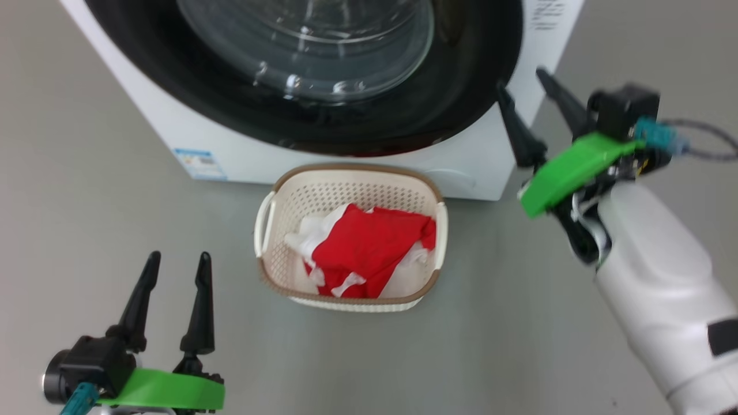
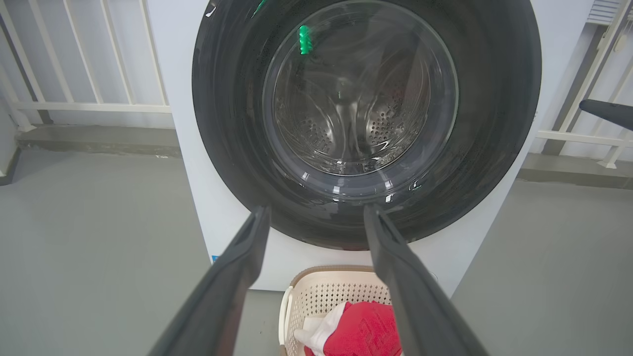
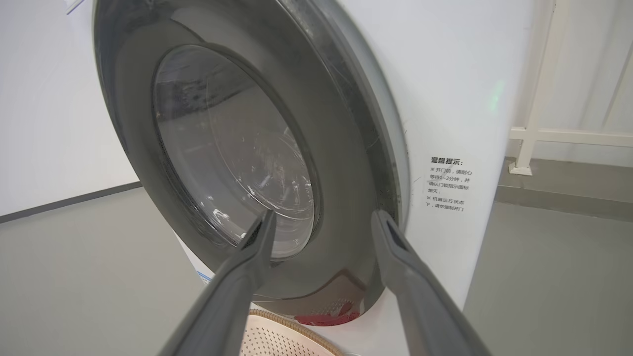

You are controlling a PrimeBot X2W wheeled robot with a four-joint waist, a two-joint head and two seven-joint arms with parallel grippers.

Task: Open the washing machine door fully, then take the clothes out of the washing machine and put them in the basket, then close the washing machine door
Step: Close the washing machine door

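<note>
The washing machine door (image 1: pixel 173 86), with its black rim and glass bowl, lies flat against the front of the white washing machine (image 1: pixel 242 153). On the floor right before it stands the cream basket (image 1: pixel 351 170), and the red and white clothes (image 1: pixel 363 248) lie inside it. My right gripper (image 1: pixel 522 79) is open and empty at the door's right edge, close to the rim (image 3: pixel 341 173). My left gripper (image 1: pixel 179 256) is open and empty, low and to the left of the basket, pointing at the door (image 2: pixel 237 123). Through the glass the steel drum looks bare.
Grey floor surrounds the machine. A white railing (image 2: pixel 89 106) runs behind on both sides. A printed notice (image 3: pixel 447 183) sits on the machine's front, right of the door, and a blue sticker (image 1: pixel 199 163) at its lower left.
</note>
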